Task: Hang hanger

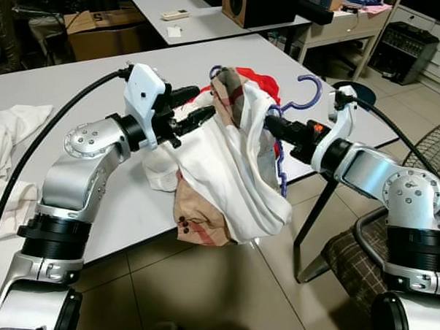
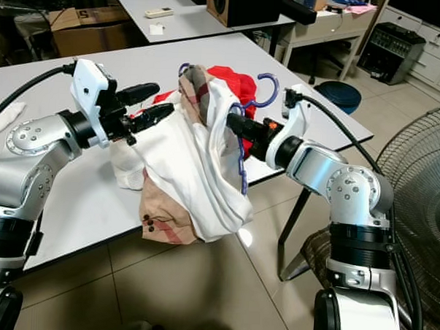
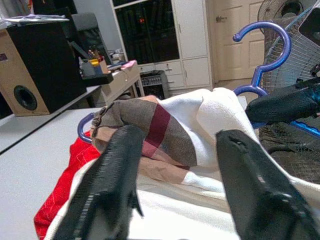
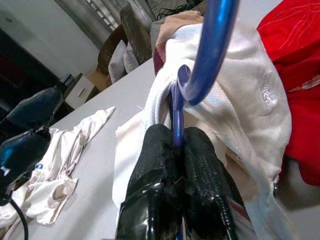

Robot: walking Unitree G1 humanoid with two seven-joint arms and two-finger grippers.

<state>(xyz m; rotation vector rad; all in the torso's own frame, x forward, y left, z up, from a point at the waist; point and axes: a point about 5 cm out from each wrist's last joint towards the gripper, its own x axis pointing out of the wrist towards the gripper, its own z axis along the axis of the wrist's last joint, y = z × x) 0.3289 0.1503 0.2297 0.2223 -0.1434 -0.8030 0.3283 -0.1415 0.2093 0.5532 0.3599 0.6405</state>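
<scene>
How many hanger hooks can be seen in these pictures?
1. One blue hook rises above the clothes near the right tool, which grips that hanger. One end of the same hanger shows at the top of the plaid garment. More may be hidden under the clothes.

no legible text, labels or numbers

Looks like a lab or office workroom, not really a lived-in home. Plain white tables (image 1: 77, 93) pushed together on a tiled floor (image 1: 200, 288), a wooden speaker (image 1: 249, 5) and a remote (image 1: 175, 15) on the far table, cardboard boxes (image 1: 101, 32) underneath, white drawer cabinets (image 1: 437, 50), and a standing fan (image 2: 424, 181) off to the side.
</scene>
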